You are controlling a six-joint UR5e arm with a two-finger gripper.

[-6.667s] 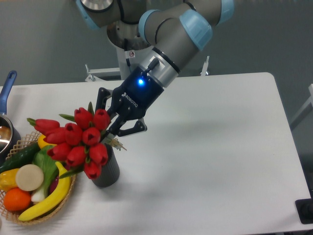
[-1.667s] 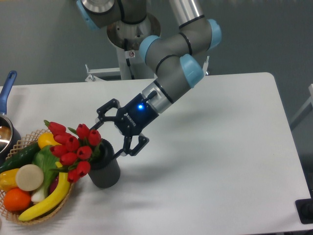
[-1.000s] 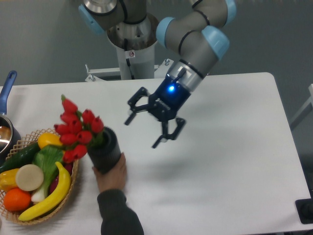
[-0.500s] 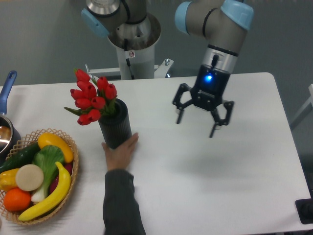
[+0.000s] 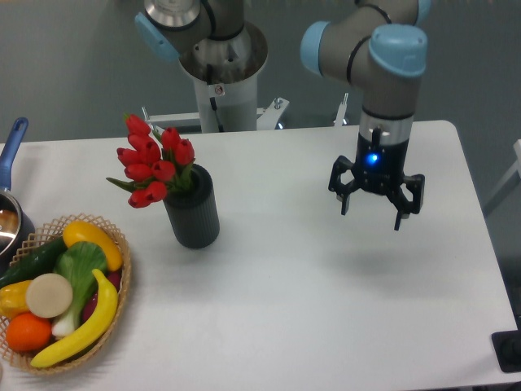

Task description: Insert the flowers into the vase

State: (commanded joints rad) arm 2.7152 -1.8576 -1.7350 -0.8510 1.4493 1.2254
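Where the worktop runs closest to the camera, a wicker basket sits at its left edge, loaded with a banana, an orange, a cucumber and other produce. Just beyond it stands the vase, upright on the white surface, and the flowers are in its mouth, red buds leaning out to the left over the rim. Over on the right, well apart from the vase, my end effector hangs above the worktop, pointing down at a tilt, fingers spread wide and gripping nothing, its blue light glowing. At the far left edge, a blue-handled pot pokes into view. Behind everything, my base column rises at the back of the worktop.
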